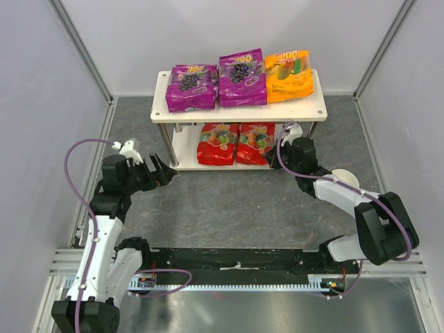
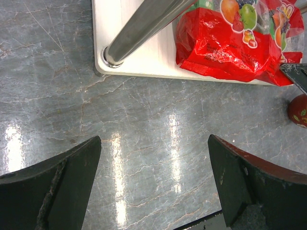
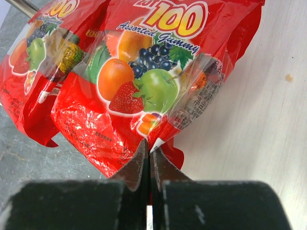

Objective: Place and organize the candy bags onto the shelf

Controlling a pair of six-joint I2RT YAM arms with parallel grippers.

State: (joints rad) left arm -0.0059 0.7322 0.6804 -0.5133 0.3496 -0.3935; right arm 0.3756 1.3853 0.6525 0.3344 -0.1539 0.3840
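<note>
Squaring up the red bag [image 3: 144, 86] on the lower board looks to be the step in hand. The right gripper [image 3: 149, 146] has its jaws pressed together, with the tips at that bag's near edge (whether a sliver of film is caught between them, I cannot tell). To do it well, I would keep any push low and straight along the board, so the slippery pouch slides rather than buckles. I would stop once its front edge lines up with the other red bag [image 3: 33, 62], which it touches. The left gripper [image 2: 153, 141] hangs over the table [image 1: 243, 201] just in front of the shelf's left front post [image 2: 144, 24]. Its jaws are spread wide and hold nothing, and it is best kept out of the way.

Counted, there are five bags, all on the shelf [image 1: 318, 98]. On the top board a purple bag [image 1: 191, 87], a second purple bag [image 1: 241, 76] and one orange bag [image 1: 289, 75] lie side by side, and the two red ones lie below. There is one shelf with two tiers, and one white bowl [image 1: 345, 179] by the right arm.
</note>
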